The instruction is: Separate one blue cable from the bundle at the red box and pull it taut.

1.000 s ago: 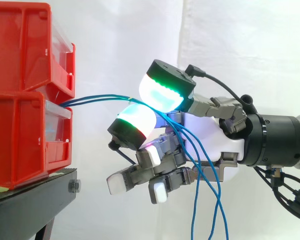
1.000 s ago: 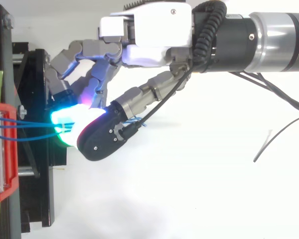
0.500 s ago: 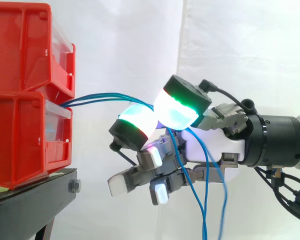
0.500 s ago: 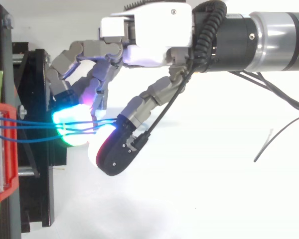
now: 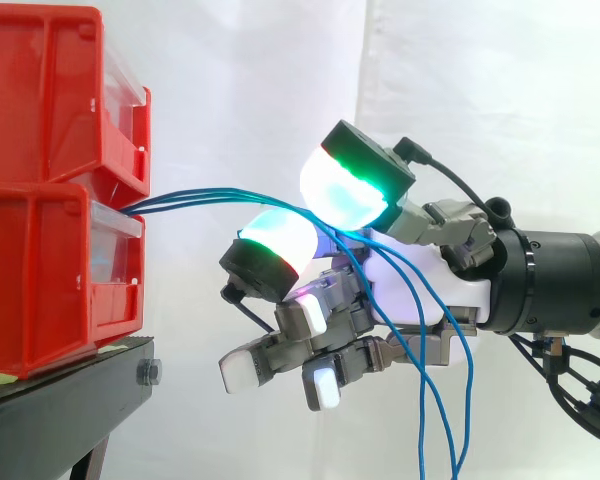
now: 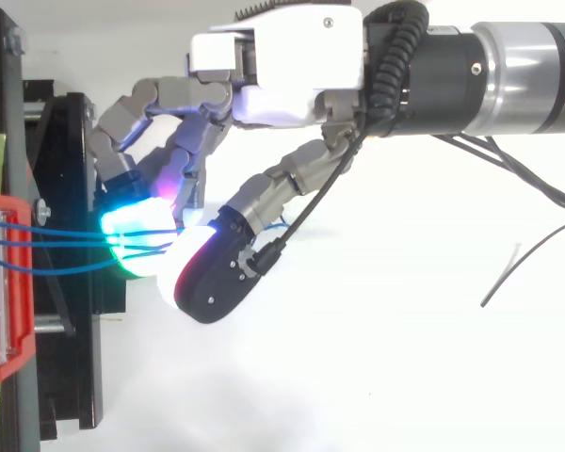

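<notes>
Well, my robot hand (image 5: pixel 420 285) was curled up beside the red box (image 5: pixel 40 270), thumb and one finger pinching the blue cables (image 5: pixel 200 195) that came out of the box's front and then hung down.

place: robot lab | cues: white curtain (image 5: pixel 480 100) — red bins (image 5: pixel 40 150) — black stand (image 5: pixel 60 410)

Your hand (image 6: pixel 282 56) near red bins' (image 5: pixel 40 190) front: thumb & finger pads (image 5: pixel 345 195) pinch blue cables (image 5: pixel 190 197), other fingers curled under.

Plain white curtain (image 5: pixel 480 100) backdrop
</notes>
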`<state>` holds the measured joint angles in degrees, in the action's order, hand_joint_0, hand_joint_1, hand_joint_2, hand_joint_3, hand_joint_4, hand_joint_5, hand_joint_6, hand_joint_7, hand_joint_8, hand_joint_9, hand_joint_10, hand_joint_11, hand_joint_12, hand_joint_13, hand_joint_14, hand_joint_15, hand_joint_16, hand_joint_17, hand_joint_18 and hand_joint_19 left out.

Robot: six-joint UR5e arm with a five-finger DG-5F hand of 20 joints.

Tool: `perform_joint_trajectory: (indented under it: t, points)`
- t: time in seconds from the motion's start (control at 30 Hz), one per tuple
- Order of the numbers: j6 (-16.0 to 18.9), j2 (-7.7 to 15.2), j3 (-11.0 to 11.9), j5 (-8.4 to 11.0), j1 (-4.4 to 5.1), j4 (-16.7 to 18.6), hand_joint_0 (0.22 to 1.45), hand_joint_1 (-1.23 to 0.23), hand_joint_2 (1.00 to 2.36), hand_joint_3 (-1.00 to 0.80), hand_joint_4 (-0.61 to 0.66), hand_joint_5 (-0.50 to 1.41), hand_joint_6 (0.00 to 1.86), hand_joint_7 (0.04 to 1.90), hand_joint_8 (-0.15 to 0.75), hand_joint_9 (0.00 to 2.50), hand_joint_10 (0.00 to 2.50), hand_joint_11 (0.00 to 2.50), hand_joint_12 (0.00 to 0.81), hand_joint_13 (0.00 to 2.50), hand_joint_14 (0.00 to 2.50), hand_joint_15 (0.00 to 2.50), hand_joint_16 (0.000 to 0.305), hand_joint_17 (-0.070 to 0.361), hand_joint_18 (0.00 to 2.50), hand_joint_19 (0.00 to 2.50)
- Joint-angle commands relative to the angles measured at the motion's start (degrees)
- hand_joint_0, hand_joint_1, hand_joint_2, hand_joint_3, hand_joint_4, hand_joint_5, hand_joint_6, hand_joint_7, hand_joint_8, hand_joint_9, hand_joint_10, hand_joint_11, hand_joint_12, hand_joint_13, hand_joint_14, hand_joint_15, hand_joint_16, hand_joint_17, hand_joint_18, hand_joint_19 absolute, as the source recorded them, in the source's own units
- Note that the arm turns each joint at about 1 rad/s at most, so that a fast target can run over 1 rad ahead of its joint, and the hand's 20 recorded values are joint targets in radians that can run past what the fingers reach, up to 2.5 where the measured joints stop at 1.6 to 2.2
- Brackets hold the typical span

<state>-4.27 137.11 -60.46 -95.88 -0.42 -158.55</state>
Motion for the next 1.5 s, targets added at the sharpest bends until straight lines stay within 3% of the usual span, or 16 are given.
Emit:
perform_joint_trajectory:
  t: [0.0,0.4,0.53,0.77,1.1,1.27,1.47]
  points:
    - [0.1,0.0,0.0,-0.01,-0.02,0.0,0.53,-0.7,1.0,-0.5,0.1,-0.14,0.84,1.14,0.353,1.03,0.02,0.77,0.409,0.69,0.01,0.39,0.052,0.116,0.88,0.63]
    - [0.1,0.0,0.0,-0.27,-0.11,0.0,0.54,-0.58,1.0,-0.5,0.1,-0.14,0.82,1.14,0.353,1.03,0.02,0.75,0.408,0.68,0.01,0.39,0.052,0.117,0.87,0.65]
    - [0.1,0.0,0.0,-0.36,-0.11,0.0,0.62,-0.66,1.0,-0.5,0.08,-0.14,0.82,1.15,0.342,1.02,0.02,0.75,0.398,0.67,0.01,0.4,0.049,0.111,0.85,0.66]
    - [0.1,0.0,0.0,-0.36,-0.11,0.0,0.67,-0.84,1.01,-0.33,0.05,-0.15,0.83,1.2,0.336,0.98,0.02,0.77,0.4,0.66,0.01,0.39,0.049,0.111,0.84,0.65]
    - [0.1,0.0,0.0,-0.62,-0.19,0.1,0.82,-0.96,1.0,-0.5,-0.02,-0.17,0.88,1.25,0.319,0.93,0.02,0.77,0.392,0.62,0.02,0.37,0.048,0.108,0.8,0.6]
    - [0.1,0.0,0.0,-0.62,-0.19,0.2,0.8,-0.96,1.0,-0.5,0.02,-0.17,0.88,1.25,0.318,0.93,0.02,0.78,0.39,0.62,0.01,0.36,0.048,0.108,0.81,0.59]
    - [0.1,0.0,0.0,-0.97,-0.28,0.3,0.69,-0.93,1.0,-0.5,0.08,-0.15,0.88,1.22,0.328,0.96,0.02,0.78,0.385,0.63,0.01,0.37,0.048,0.107,0.81,0.61]
